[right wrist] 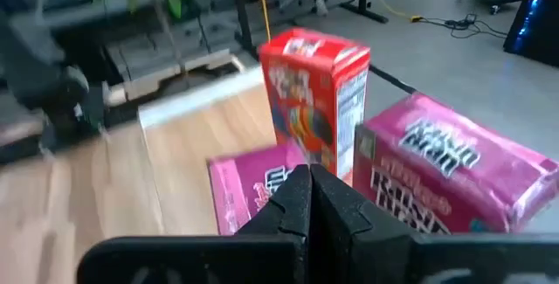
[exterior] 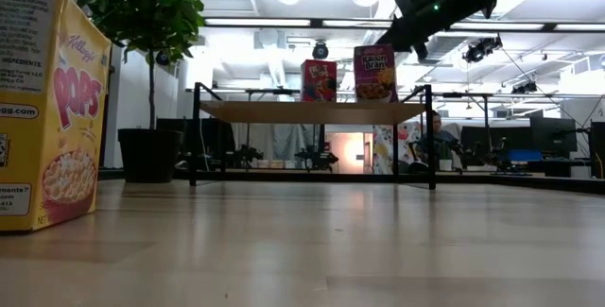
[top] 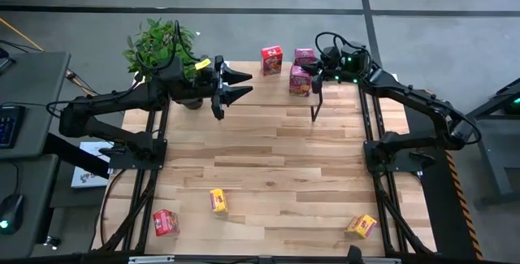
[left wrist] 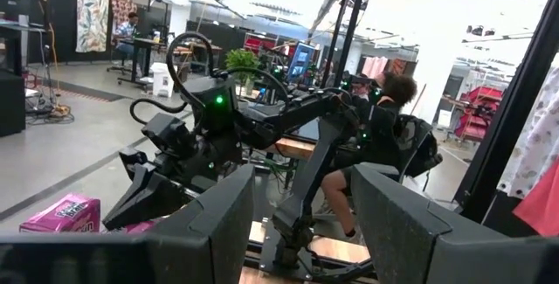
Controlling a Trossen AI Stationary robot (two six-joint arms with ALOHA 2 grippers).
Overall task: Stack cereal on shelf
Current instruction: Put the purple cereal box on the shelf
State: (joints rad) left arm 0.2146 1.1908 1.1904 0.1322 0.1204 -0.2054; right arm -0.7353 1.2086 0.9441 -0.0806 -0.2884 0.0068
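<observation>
Yellow Kellogg's "Pops" box [exterior: 45, 118] fills the foreground; right claw [right wrist: 310, 198] pinched empty above, seemingly, a Raisin Bran box [right wrist: 454, 175]

We are counting six cereal boxes in the high view: two pink ones [top: 305, 56] [top: 299, 80], two red ones [top: 271, 60] [top: 166, 222] and two yellow ones [top: 218, 201] [top: 362, 226]. We are also seeing one shelf [exterior: 312, 111], one potted plant [top: 160, 47] and two arms, each carrying one gripper [top: 236, 85] [top: 316, 118].
</observation>
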